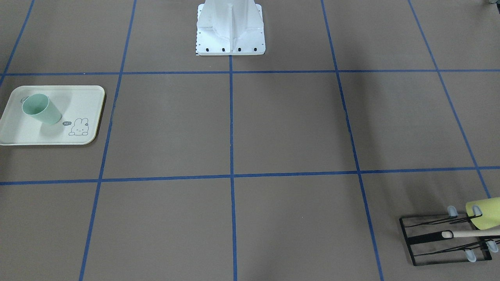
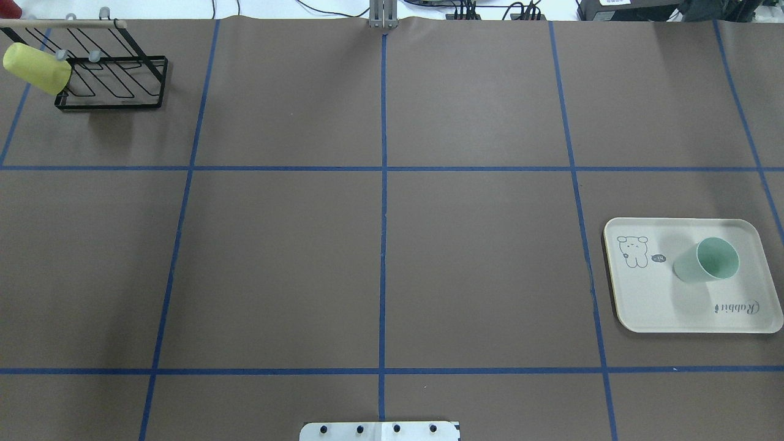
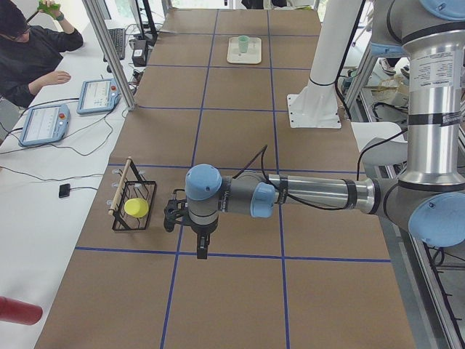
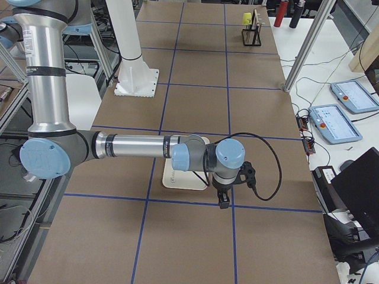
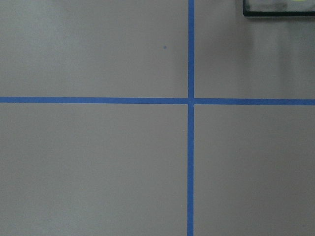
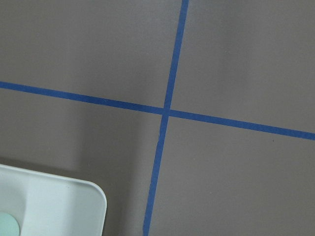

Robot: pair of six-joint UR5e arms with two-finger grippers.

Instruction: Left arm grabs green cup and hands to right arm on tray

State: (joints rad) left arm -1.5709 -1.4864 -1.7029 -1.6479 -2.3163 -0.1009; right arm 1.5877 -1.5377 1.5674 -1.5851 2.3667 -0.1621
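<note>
The pale green cup (image 1: pixel 41 109) stands mouth up on the cream tray (image 1: pixel 23 132); the overhead view shows the cup (image 2: pixel 707 260) near the middle of the tray (image 2: pixel 661 306). No gripper holds it. My left gripper (image 3: pixel 202 251) hangs over bare table beside the black rack, far from the cup (image 3: pixel 243 43); I cannot tell whether it is open or shut. My right gripper (image 4: pixel 224 202) hangs just past the near corner of the tray (image 4: pixel 177 177); its state I cannot tell either. The right wrist view shows a tray corner (image 6: pixel 49 206) and a sliver of cup (image 6: pixel 7 223).
A yellow-green cup (image 2: pixel 37 67) hangs on a black wire rack (image 2: pixel 116 79) at the far left corner. The white robot base (image 1: pixel 230 35) stands at the table's middle edge. An operator (image 3: pixel 29 51) sits at a side desk with tablets.
</note>
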